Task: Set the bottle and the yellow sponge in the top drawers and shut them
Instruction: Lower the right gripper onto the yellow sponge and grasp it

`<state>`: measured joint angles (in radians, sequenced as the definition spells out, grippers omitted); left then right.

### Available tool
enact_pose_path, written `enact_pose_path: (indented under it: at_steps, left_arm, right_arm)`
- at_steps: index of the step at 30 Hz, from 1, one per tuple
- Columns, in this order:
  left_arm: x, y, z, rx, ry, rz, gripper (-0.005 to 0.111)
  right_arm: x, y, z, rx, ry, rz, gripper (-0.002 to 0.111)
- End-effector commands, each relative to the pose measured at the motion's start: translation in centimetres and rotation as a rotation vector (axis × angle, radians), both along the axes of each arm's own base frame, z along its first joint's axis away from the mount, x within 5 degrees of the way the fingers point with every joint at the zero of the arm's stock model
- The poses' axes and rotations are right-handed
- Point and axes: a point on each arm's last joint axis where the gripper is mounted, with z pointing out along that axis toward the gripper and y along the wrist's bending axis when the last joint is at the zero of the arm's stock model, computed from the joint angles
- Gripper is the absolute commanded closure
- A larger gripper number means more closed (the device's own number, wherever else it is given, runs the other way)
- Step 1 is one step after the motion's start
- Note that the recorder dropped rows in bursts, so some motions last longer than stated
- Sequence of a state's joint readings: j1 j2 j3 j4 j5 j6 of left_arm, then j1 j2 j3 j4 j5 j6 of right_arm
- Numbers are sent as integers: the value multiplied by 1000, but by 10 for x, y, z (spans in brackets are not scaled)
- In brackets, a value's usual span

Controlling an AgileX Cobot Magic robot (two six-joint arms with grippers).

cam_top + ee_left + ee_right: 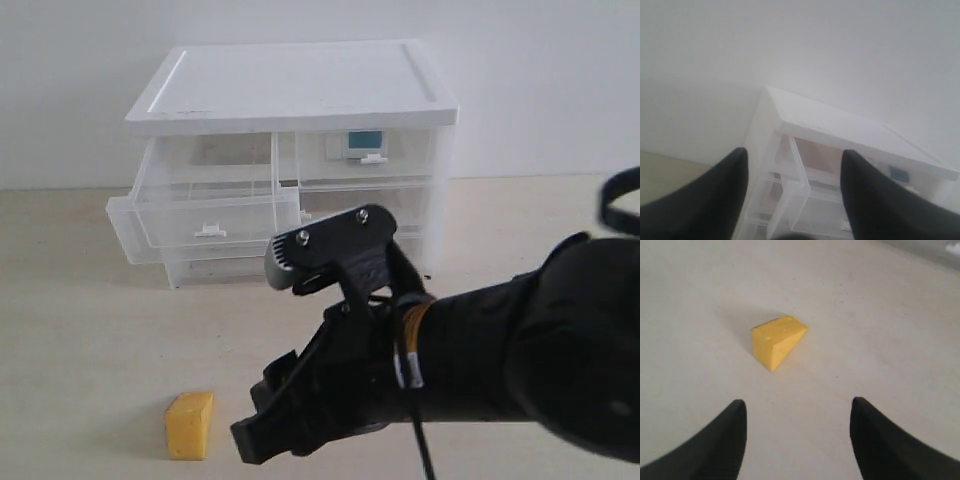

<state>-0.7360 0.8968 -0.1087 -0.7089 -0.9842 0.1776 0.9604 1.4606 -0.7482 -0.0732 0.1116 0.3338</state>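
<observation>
The yellow sponge lies on the table near the front left, and shows as a wedge in the right wrist view. My right gripper hangs just right of it, open and empty, a short way from the sponge. The left top drawer is pulled out. The right top drawer is pushed in, and the bottle's teal label shows through its front. My left gripper is open and empty and faces the drawer unit; the exterior view does not show it.
The white drawer unit stands at the back against a pale wall, with two wider drawers below the top ones. My right arm fills the front right and hides part of the unit's lower right.
</observation>
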Motion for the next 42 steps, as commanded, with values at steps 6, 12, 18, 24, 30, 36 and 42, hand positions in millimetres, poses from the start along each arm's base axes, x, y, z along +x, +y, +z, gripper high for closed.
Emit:
enact_pose_path:
  at_steps: [6, 12, 18, 24, 30, 36, 42]
  left_arm:
    - [-1, 1, -3, 5, 15, 0, 55]
    - [-1, 1, -3, 4, 20, -1, 55]
    - [-1, 0, -5, 8, 36, -11, 55]
    - [-1, 0, -5, 10, 44, -15, 55]
    - [-1, -1, -6, 4, 49, -18, 55]
    - [-1, -1, -6, 6, 47, -21, 55]
    - [-2, -1, -5, 9, 45, -23, 55]
  right_arm:
    - [15, 40, -67, 66, 159, -111, 54]
    - [14, 72, -70, 93, 210, -119, 54]
    - [13, 97, -62, 85, 242, -113, 54]
    - [21, 111, -66, 68, 249, -118, 54]
    - [27, 121, -71, 50, 256, -121, 54]
    - [31, 120, -73, 4, 259, -124, 54]
    - [30, 116, -75, -44, 266, -122, 54]
